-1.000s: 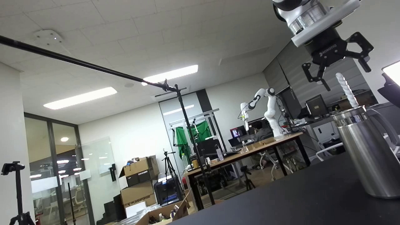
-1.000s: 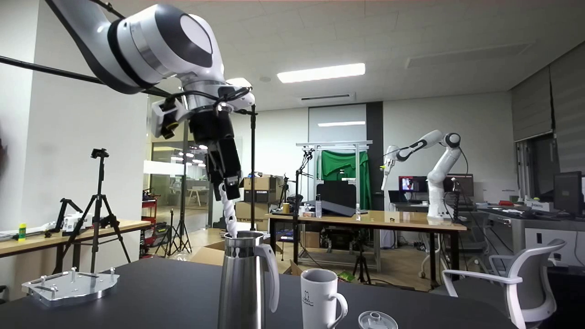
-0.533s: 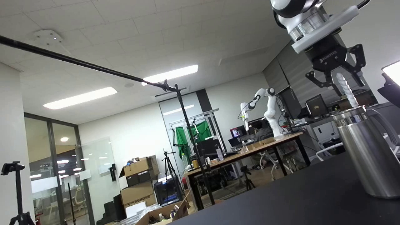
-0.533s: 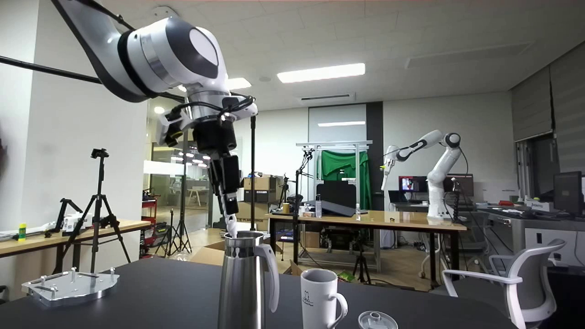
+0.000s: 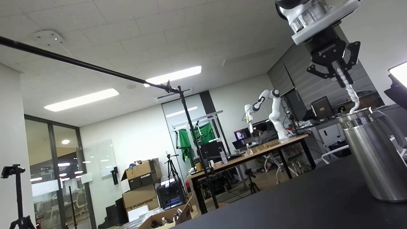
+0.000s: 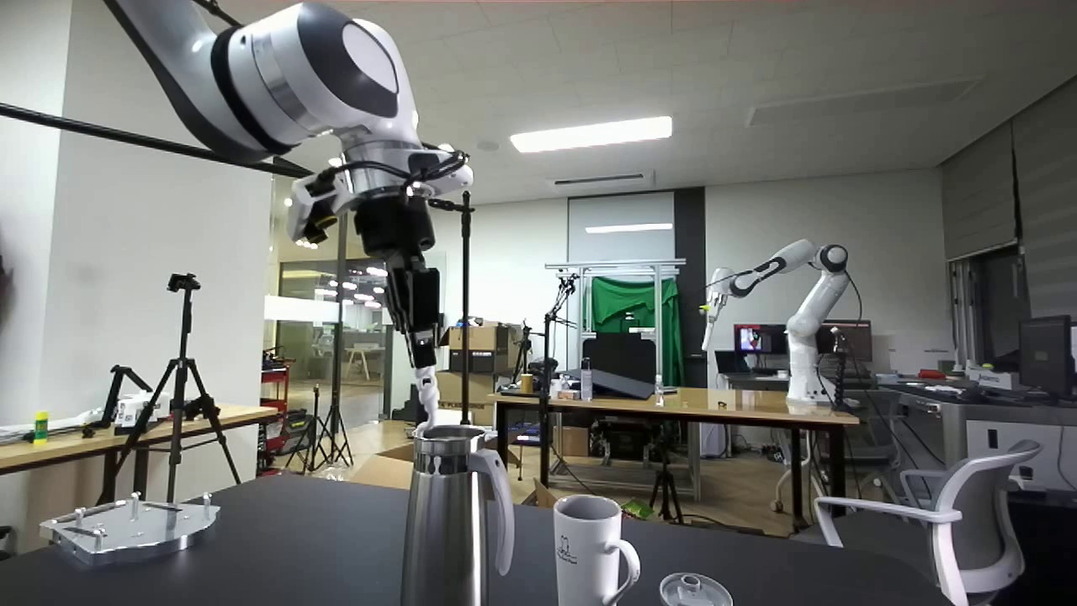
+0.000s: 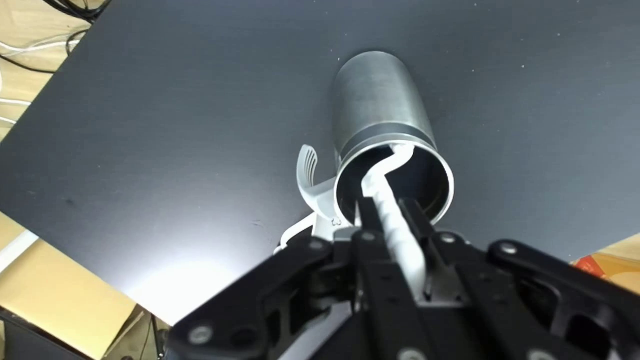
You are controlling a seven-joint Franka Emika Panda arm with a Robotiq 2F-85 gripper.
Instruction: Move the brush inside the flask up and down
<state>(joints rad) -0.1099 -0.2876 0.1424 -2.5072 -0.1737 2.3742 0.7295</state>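
Observation:
The flask, a brushed-steel vessel with a grey handle, stands upright on the dark table. Rising from its mouth is the brush, a white twisted handle with a bend just above the rim; its lower end is hidden inside the flask. My gripper is above the mouth, shut on the upper part of the handle. In the wrist view the brush runs between the two black fingertips of the gripper and leans toward the far inner wall of the flask.
A white mug stands close beside the flask, on its handle side, with a clear lid lying past it. A metal plate with pegs lies at the table's left in an exterior view. A table edge shows in the wrist view.
The open gripper came down around the brush handle and closed on it, then rose a little. The brush has lifted and tilted, so its bend now shows above the rim. The flask stayed put.

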